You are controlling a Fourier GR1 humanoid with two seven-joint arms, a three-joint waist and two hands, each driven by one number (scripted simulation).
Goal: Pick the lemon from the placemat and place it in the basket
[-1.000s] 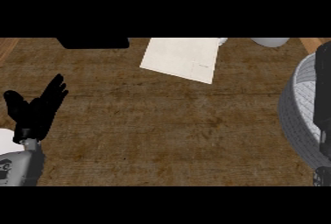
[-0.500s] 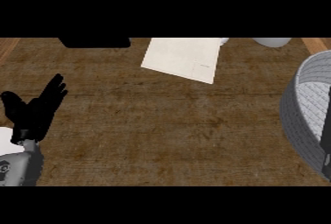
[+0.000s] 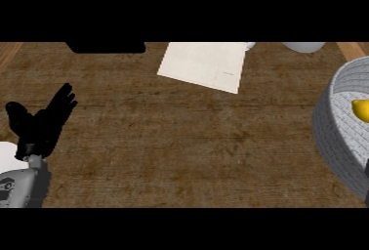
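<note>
Lemon (image 3: 361, 110): lying inside the grey basket (image 3: 333, 141), at the right edge.
Placemat (image 3: 204, 65): bare.
Left hand (image 3: 42, 122): resting open, holding nothing.
Right hand: unseen.
Risk: little; withdrawing carelessly could nudge the basket.

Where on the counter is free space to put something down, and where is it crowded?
The widest bare patch lies mid-counter, between the left hand, the placemat above and the basket at the right. The top edge is crowded: a black object, the placemat, a white object. The basket holds the lemon.
</note>
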